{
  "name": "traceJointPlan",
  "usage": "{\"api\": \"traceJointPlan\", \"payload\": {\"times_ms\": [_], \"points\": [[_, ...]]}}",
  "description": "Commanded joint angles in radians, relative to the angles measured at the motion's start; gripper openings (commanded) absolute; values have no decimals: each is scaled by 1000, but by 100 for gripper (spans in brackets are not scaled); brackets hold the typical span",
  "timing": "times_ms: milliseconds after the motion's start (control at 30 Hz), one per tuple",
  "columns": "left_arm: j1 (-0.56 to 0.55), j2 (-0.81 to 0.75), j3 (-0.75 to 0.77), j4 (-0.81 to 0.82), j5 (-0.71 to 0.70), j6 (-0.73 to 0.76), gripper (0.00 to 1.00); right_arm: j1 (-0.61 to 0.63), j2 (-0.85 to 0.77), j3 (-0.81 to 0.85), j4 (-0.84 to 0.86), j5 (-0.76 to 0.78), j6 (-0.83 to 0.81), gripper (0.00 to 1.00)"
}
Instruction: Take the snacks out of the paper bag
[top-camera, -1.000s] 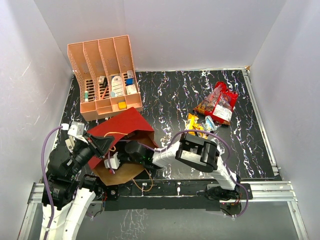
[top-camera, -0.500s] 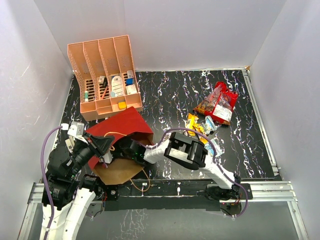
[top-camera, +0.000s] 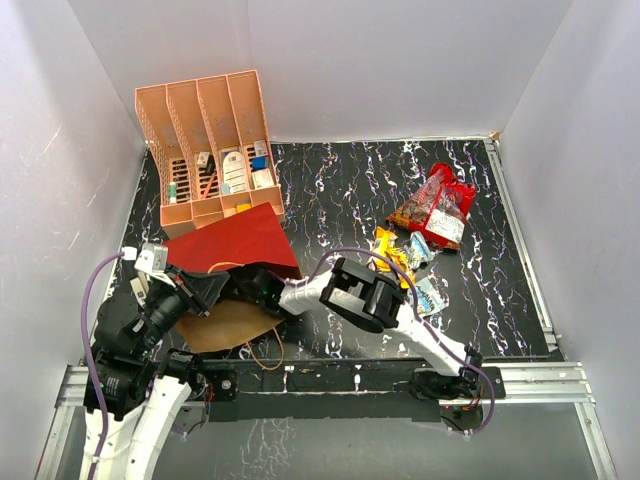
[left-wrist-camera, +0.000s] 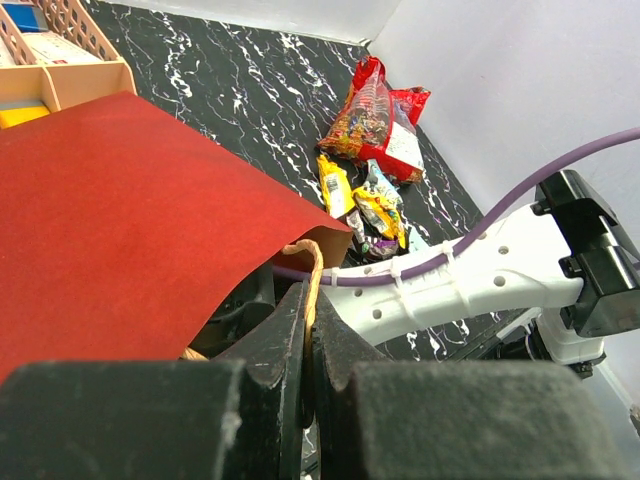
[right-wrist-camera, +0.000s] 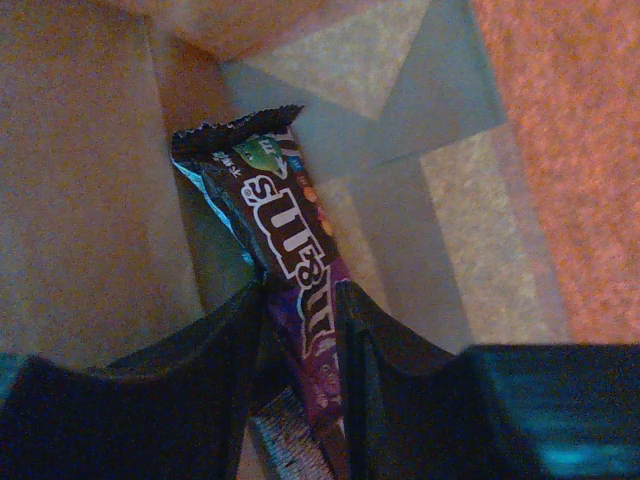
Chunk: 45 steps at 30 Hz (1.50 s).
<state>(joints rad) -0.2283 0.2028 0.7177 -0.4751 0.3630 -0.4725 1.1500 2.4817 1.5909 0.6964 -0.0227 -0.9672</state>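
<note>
The paper bag (top-camera: 235, 245) lies on its side at the near left, dark red outside, its mouth facing the near side; it also shows in the left wrist view (left-wrist-camera: 120, 220). My left gripper (top-camera: 205, 290) (left-wrist-camera: 308, 300) is shut on a tan loop handle (left-wrist-camera: 313, 268) at the bag's mouth. My right gripper (right-wrist-camera: 300, 300) is deep inside the bag, hidden in the top view, its jaws closing on a purple packet (right-wrist-camera: 285, 250) lying against the brown kraft wall. The large red-and-clear sweets bag (top-camera: 437, 208) (left-wrist-camera: 375, 120) and several small packets (top-camera: 400, 255) (left-wrist-camera: 365, 205) lie on the table at right.
The peach slotted file rack (top-camera: 205, 150) (left-wrist-camera: 60, 75) with small boxes stands at the back left, just behind the paper bag. The right arm's white forearm (top-camera: 300, 295) stretches across the near table. White walls enclose the black marbled table (top-camera: 340, 190).
My right arm has reached further left into the bag, and its gripper is now hidden. The bag's red top side has dropped and flattened. The left gripper has kept its hold.
</note>
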Motion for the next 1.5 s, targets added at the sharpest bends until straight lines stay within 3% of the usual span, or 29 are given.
{"api": "traceJointPlan", "payload": {"times_ms": [0, 500, 1033, 1267, 1467], "points": [[0, -6, -4, 17, 15, 3, 2, -21, 1, 38, 6, -9, 36, 33], [0, 3, -3, 10, 2, 3, 2, -17, -171, -163, 44, -102, 57, 8], [1, 12, -1, 7, -10, 2, 2, 80, -512, -607, 194, 23, 177, 7], [1, 14, 0, 4, -17, 0, 2, 110, -785, -770, 61, 16, 335, 7], [0, 12, 0, 3, -23, -3, 3, 111, -1086, -909, -133, -108, 701, 7]]}}
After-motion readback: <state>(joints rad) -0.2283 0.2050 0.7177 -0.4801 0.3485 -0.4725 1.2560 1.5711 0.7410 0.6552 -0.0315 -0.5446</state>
